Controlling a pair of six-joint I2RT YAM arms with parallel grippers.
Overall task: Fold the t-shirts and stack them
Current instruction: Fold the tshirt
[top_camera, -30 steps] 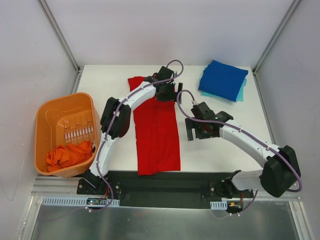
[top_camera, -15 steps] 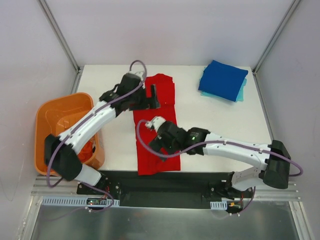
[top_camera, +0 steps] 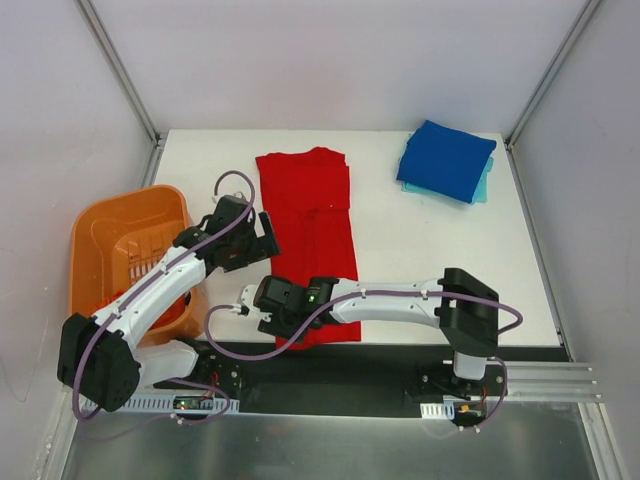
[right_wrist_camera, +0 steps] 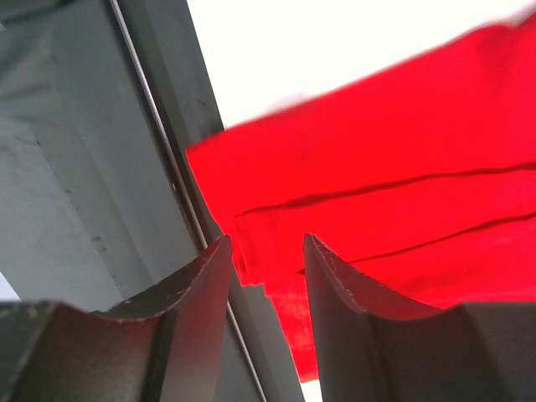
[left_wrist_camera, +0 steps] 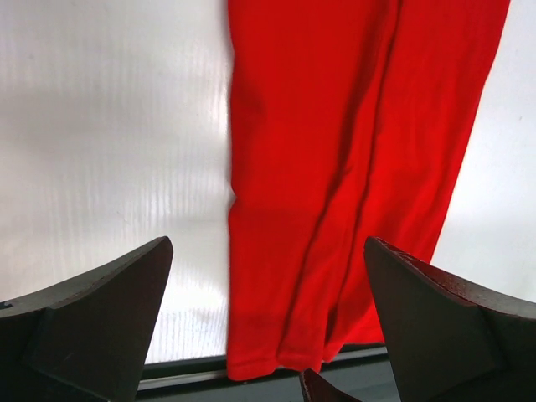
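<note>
A bright red t-shirt (top_camera: 312,225) lies as a long folded strip down the middle of the table (top_camera: 430,260). My right gripper (top_camera: 268,322) is low at the strip's near left corner by the table's front edge. In the right wrist view its jaws (right_wrist_camera: 266,243) stand part closed, a gap still between them, with the red hem (right_wrist_camera: 276,260) in that gap. My left gripper (top_camera: 268,232) hovers wide open left of the strip. In the left wrist view the red cloth (left_wrist_camera: 335,167) lies below that gripper (left_wrist_camera: 268,247). A folded blue t-shirt (top_camera: 447,158) rests on a teal one (top_camera: 484,186) at the far right.
An orange plastic basket (top_camera: 95,250) stands at the left edge, and my left arm reaches across its near side. A dark rail (top_camera: 400,355) runs along the table's front edge, right beside the right gripper.
The left arm has swung from the shirt's far end back to its left side. The right arm has moved from the right to the near left corner, and its jaws have narrowed.
</note>
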